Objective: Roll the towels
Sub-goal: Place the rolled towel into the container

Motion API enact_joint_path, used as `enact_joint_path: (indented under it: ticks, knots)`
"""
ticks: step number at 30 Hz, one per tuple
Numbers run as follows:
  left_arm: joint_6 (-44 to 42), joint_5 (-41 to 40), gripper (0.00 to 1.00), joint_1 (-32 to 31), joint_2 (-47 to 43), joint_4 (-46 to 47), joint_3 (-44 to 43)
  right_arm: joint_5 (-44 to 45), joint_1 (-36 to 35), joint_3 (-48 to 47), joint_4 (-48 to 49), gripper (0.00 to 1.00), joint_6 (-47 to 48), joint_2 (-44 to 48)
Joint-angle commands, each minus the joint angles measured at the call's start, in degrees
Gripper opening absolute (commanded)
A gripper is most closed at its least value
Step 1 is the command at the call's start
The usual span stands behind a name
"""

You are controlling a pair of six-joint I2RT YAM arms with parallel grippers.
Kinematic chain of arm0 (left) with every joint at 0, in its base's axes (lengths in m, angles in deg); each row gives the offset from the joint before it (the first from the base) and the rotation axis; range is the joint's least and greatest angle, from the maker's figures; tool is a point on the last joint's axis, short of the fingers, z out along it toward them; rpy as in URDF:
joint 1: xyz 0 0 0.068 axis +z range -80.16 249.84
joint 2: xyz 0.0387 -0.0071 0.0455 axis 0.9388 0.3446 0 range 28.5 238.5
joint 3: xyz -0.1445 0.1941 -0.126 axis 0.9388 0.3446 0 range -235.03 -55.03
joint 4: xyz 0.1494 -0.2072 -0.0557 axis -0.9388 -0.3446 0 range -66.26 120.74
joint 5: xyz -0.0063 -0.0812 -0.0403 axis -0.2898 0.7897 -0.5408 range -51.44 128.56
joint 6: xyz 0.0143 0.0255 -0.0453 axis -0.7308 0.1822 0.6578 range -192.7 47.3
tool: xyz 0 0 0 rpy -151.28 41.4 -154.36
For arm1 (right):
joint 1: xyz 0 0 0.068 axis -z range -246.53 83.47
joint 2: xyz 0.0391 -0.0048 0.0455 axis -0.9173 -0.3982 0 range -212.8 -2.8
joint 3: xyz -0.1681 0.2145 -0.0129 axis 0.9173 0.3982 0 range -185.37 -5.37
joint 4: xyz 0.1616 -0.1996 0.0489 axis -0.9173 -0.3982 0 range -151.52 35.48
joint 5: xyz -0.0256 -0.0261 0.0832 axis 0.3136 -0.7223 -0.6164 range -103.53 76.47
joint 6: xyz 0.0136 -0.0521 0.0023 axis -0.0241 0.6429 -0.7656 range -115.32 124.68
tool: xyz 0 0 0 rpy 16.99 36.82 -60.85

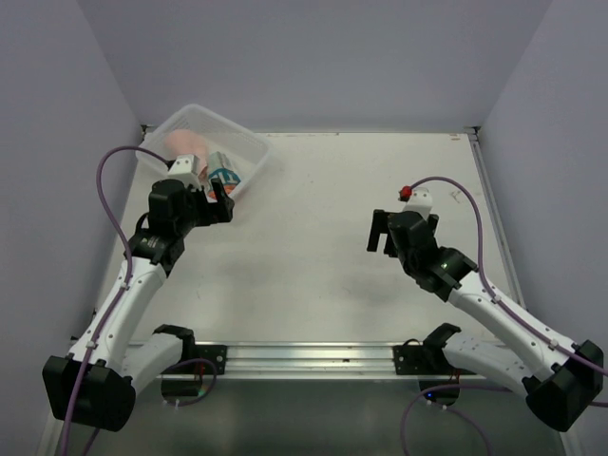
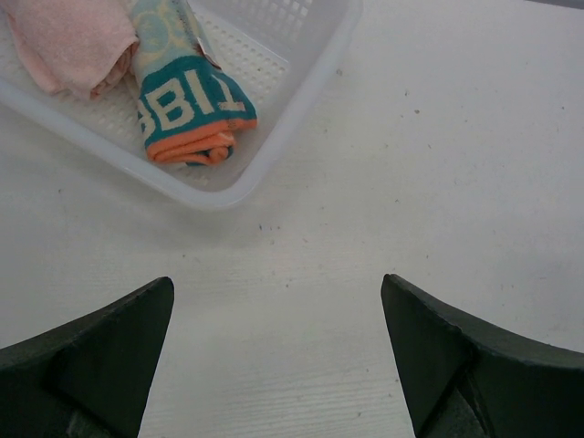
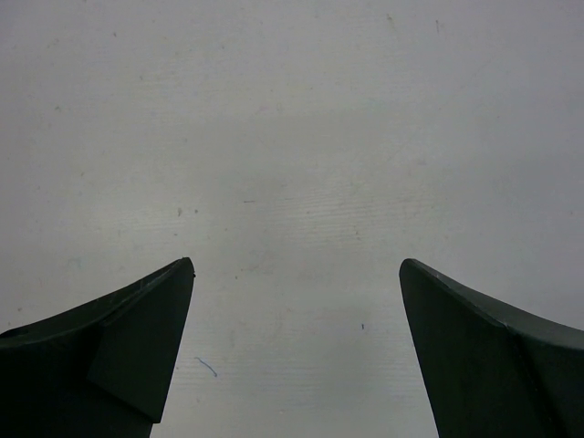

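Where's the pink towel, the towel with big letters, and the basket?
Plain pale pink towel (image 2: 73, 41), left wrist view, middle of its fold.
Teal-and-white lettered towel with orange edge (image 2: 187, 109), left wrist view, on the letters.
White mesh plastic basket (image 2: 292, 87), left wrist view, its right wall.

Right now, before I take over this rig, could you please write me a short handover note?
Left end effector: open, empty, hovering over the table just short of the basket.
Right end effector: open, empty, over the table, well away from the basket.
Towels: the pink towel and the printed towel lie side by side inside the basket.
Done: both look like compact rolls, though I cannot confirm it.
Left: probably only to check the rolls.
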Motion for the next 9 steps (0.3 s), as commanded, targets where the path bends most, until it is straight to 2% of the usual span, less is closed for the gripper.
enact_joint_path:
  ticks: [1, 9]
  knots:
    - [-1.19, -0.71, 1.00, -0.33, -0.35, 2.36, -0.64, 2.06, 0.23, -0.55, -0.18, 0.99, -0.53, -0.93]
    - [-1.19, -2.28, 1.00, -0.33, -0.17, 2.18, -0.55, 2.94, 0.14, -0.55, -0.71, 0.99, -0.88, -2.51]
